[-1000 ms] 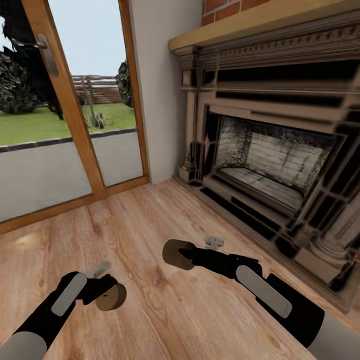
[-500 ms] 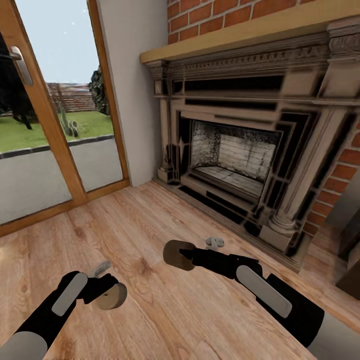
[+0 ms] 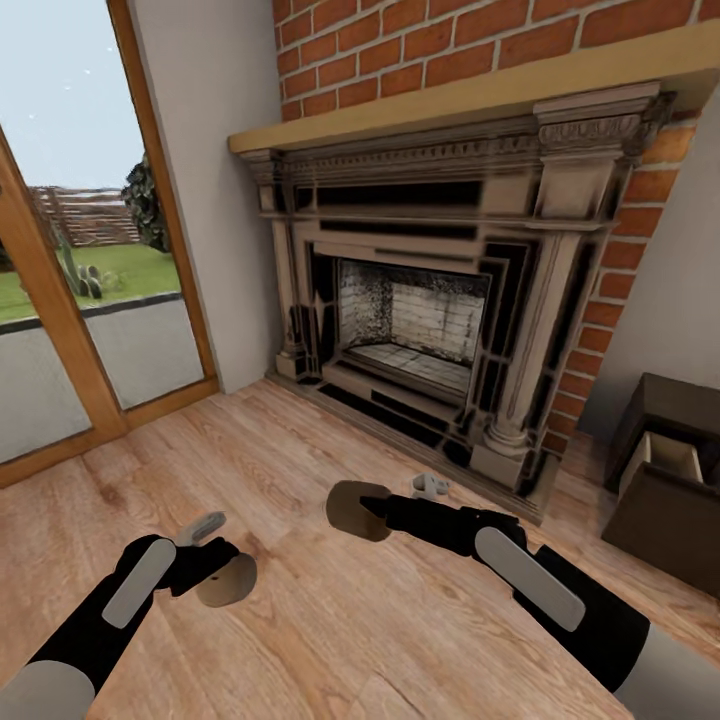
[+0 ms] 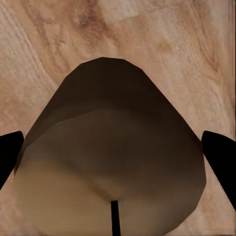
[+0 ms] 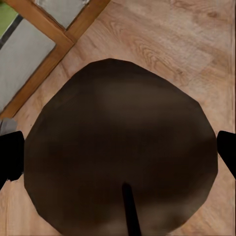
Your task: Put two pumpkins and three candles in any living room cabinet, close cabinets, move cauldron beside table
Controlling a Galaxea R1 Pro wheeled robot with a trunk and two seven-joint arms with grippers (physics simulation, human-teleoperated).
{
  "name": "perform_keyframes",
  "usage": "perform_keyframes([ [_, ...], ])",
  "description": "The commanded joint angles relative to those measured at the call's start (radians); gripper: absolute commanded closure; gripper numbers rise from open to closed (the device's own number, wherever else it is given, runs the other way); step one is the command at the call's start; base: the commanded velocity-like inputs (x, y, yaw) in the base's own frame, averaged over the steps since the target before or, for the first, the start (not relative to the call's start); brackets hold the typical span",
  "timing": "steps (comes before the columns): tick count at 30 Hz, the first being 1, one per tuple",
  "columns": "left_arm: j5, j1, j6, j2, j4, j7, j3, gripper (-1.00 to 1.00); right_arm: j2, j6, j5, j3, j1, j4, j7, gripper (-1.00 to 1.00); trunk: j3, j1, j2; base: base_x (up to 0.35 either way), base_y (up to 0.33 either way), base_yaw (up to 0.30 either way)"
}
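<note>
Left hand (image 3: 215, 575) clenched on candle (image 3: 227, 581), held over wood floor (image 3: 300, 470). Right hand (image 3: 368, 510) clenched on second candle (image 3: 352, 510), also above floor. Fireplace (image 3: 420, 320) ahead. Dark cabinet (image 3: 670, 490) at right, front open, pale interior showing.

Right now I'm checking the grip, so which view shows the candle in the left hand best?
The left wrist view: the candle sits large between the two dark fingertips, wick end toward the camera. The head view gives it small, at the left hand above the wooden floor.
</note>
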Motion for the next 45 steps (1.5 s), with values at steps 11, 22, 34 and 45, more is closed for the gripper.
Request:
perform_keyframes([
  [11, 0.011, 0.0, 0.0, 0.001, -0.002, 0.009, -0.003, 1.0, 0.0, 0.13, -0.086, -0.071, -0.001, 0.065, -0.011, 1.0, 0.02, -0.036, 0.064, 0.0, 0.0, -0.032],
  [22, 0.007, 0.0, 0.028, 0.001, 0.0, 0.013, -0.002, 1.0, -0.002, 0.197, -0.1, -0.108, -0.001, 0.066, -0.03, 1.0, 0.037, -0.078, 0.141, -0.063, 0.0, -0.009],
  [34, 0.01, 0.0, 0.03, 0.001, -0.001, 0.015, -0.001, 1.0, -0.002, 0.196, -0.101, -0.121, -0.001, 0.073, -0.024, 1.0, 0.073, -0.117, 0.211, -0.18, 0.0, -0.257],
  [45, 0.008, 0.0, 0.03, 0.001, -0.002, 0.015, -0.001, 1.0, -0.002, 0.193, -0.101, -0.121, -0.001, 0.074, -0.024, 1.0, 0.083, -0.117, 0.211, -0.003, 0.0, -0.262],
])
